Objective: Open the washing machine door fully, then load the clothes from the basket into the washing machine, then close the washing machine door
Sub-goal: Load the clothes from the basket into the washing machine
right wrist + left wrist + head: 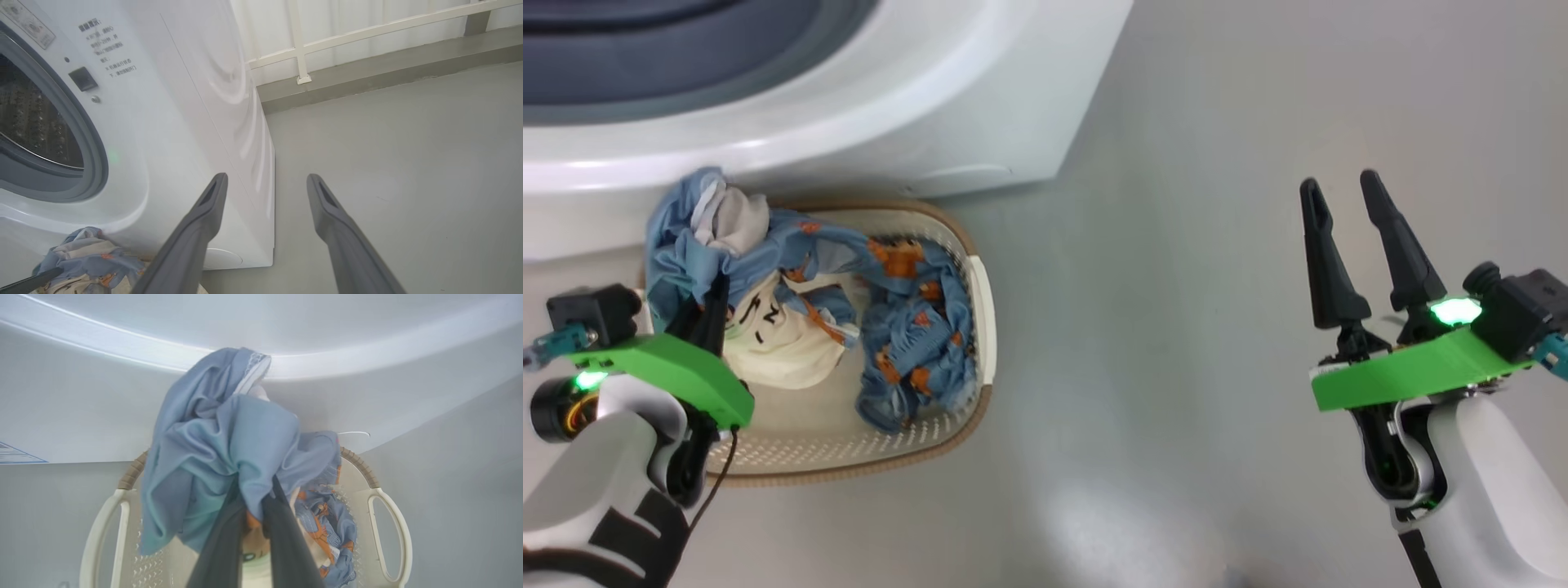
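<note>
Cream basket (985,322) holds blue bear-print clothes (915,327) and beige lettered cloth (786,353).

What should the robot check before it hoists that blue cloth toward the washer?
1. Left pincer shut on the blue cloth: ok.
2. Blue cloth free of the basket: not ok, its lower part lies inside beside the cream cloth.
3. Drum of the washing machine uncovered: ok.
4. Right pincer open, away from the basket: ok.
5. Door swung fully aside: cannot tell.
</note>
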`<state>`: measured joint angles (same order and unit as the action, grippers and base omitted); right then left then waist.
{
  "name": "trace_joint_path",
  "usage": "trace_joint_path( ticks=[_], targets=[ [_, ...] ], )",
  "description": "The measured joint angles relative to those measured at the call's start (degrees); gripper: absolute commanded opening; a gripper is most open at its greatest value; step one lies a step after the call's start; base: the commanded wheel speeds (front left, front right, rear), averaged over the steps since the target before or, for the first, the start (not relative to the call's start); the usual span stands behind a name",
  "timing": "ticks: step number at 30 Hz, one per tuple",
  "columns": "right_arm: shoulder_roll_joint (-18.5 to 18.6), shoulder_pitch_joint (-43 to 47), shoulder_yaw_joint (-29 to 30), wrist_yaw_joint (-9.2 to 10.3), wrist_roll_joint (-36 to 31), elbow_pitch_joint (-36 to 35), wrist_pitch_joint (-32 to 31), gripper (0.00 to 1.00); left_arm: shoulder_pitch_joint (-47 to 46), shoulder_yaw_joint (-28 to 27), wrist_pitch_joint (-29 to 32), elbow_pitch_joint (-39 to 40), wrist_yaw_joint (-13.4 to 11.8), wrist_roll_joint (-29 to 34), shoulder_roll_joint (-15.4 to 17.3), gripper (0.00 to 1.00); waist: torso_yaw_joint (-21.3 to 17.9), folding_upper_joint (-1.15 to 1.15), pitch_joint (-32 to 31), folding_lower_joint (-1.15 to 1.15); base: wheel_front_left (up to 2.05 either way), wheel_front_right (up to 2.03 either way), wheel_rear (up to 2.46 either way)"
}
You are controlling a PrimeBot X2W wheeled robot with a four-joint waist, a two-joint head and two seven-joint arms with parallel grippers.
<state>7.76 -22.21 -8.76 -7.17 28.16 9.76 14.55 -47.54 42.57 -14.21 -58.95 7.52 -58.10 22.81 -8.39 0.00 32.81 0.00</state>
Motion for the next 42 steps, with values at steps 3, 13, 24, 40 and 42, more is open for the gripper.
trace_joint_path(
  ticks=[3,13,24,40,42],
  targets=[
    [0.6,1.4,0.3,0.0,0.1,0.1,0.0,1.0,2.4,-3.6,0.0,2.2,0.0,2.8,0.0,0.0,0.8,0.0,-2.4,0.0,0.0,0.0,0.0],
    [2.2,6.5,1.4,0.0,0.6,1.3,0.0,1.0,12.2,-16.4,0.0,11.3,0.0,15.1,-2.2,0.0,3.6,0.0,-10.9,0.0,0.0,0.0,0.0],
    [3.0,10.6,1.9,0.0,0.9,2.0,0.0,1.0,24.0,-29.8,0.0,25.7,0.0,26.9,-4.9,0.0,6.5,0.0,-17.5,0.0,0.0,0.0,0.0],
    [3.3,14.8,3.3,0.0,1.0,1.8,0.0,1.0,39.2,-41.9,-0.2,43.5,0.0,37.0,-10.4,0.0,9.0,0.0,-22.7,0.0,0.0,0.0,0.0],
    [3.3,15.0,3.4,0.0,1.0,1.8,0.0,1.0,39.9,-42.5,-0.2,44.5,0.0,37.1,-10.9,0.0,9.1,0.0,-22.8,0.0,0.0,0.0,0.0]
  ],
)
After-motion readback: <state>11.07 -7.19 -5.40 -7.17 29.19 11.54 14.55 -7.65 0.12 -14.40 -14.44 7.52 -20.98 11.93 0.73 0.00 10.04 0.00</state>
